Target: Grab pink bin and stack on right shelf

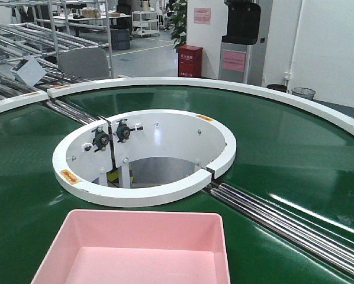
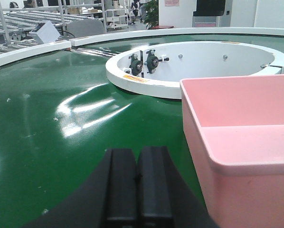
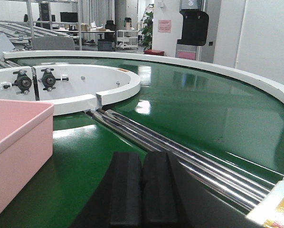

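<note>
The pink bin (image 1: 138, 248) sits empty on the green belt at the near edge of the front view. In the left wrist view its left wall and rim (image 2: 237, 142) fill the right side, and my left gripper (image 2: 138, 156) hovers shut just left of it, holding nothing. In the right wrist view the pink bin (image 3: 16, 147) stands at the left, and my right gripper (image 3: 142, 161) is shut and empty to its right, over the belt. Neither gripper touches the bin. The right shelf is out of view.
The green curved conveyor belt (image 1: 295, 148) wraps around a white inner ring (image 1: 147, 148) with bearing mounts. Steel rollers (image 1: 283, 222) cross the belt on the right. A white outer rim (image 3: 256, 80) bounds the belt. Roller racks (image 1: 17, 47) stand at the far left.
</note>
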Available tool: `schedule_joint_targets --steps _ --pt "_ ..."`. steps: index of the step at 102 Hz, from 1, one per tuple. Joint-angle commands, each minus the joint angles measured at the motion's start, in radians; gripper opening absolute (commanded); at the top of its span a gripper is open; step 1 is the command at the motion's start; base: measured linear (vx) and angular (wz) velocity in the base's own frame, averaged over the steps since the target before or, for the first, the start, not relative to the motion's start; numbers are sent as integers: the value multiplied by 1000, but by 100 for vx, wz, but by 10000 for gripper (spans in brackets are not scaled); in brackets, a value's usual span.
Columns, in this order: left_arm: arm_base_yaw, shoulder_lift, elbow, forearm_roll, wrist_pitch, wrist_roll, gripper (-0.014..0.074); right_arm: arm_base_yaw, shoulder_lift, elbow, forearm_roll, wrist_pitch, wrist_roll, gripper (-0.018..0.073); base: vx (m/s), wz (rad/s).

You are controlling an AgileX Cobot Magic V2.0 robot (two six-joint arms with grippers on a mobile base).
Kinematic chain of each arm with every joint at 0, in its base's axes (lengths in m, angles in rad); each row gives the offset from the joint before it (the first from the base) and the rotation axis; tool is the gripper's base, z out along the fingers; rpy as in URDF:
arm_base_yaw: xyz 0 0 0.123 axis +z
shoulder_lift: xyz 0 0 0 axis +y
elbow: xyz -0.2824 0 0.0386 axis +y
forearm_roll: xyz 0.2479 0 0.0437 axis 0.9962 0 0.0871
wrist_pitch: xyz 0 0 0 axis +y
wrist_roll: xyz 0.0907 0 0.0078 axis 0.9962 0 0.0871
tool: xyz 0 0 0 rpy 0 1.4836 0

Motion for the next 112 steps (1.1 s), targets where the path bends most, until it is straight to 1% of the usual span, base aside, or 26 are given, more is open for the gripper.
schedule_joint_targets --steps 1,61,73,83,84,85,89,92,93,94,95,98,101,105,111,112 --pt "1 -7 18 -2 -89 -7 -8 -6 -11 -1 -9 -82 -10 -11 0 0" --pt "1 -7 18 -2 -94 -7 -8 -6 -11 -1 -9 -82 -10 -11 0 0" --pt "1 -7 18 -2 -132 -6 -8 -6 -11 -1 -9 -114 -10 -11 0 0" --pt "1 -7 6 -3 -223 -9 -8 -6 -11 -1 -11 -179 -11 -11 0 0" --pt "1 -7 6 -3 -258 -10 -8 -6 -11 -1 -11 -197 -11 -11 0 0" --pt "1 -7 6 -3 -258 -10 -8 -6 -11 -1 -10 -207 -11 -11 0 0" --pt "1 -7 6 -3 -343 -16 -8 -6 -11 -2 -10 -276 -9 -11 0 0" --pt "1 -7 6 -3 -413 -37 -8 -6 -11 -6 -7 -333 -9 -11 0 0" --pt "1 -7 6 -3 -413 -42 -8 -6 -11 -7 -7 -344 -8 -11 0 0" --pt "1 -7 6 -3 -454 -54 -8 -6 -11 -11 -6 -364 -7 -11 0 0" --pt "1 -7 5 -3 -454 -60 -8 -6 -11 -14 -6 -372 -7 -11 0 0" --pt "1 -7 -6 -3 -515 -85 -8 -6 -11 -35 0 -398 -6 -11 0 0" --pt "0 -7 -20 -3 -527 -102 -8 -6 -11 -63 4 -399 -6 -11 0 0" --pt "0 -7 -62 -3 -510 -120 -8 -6 -9 -120 4 -369 -6 -11 0 0" --pt "0 3 -155 -3 -425 -120 -8 -6 9 -237 4 -285 -12 -11 0 0" --pt "0 14 -192 -2 -407 -119 -8 -6 17 -266 4 -265 -14 -11 0 0"
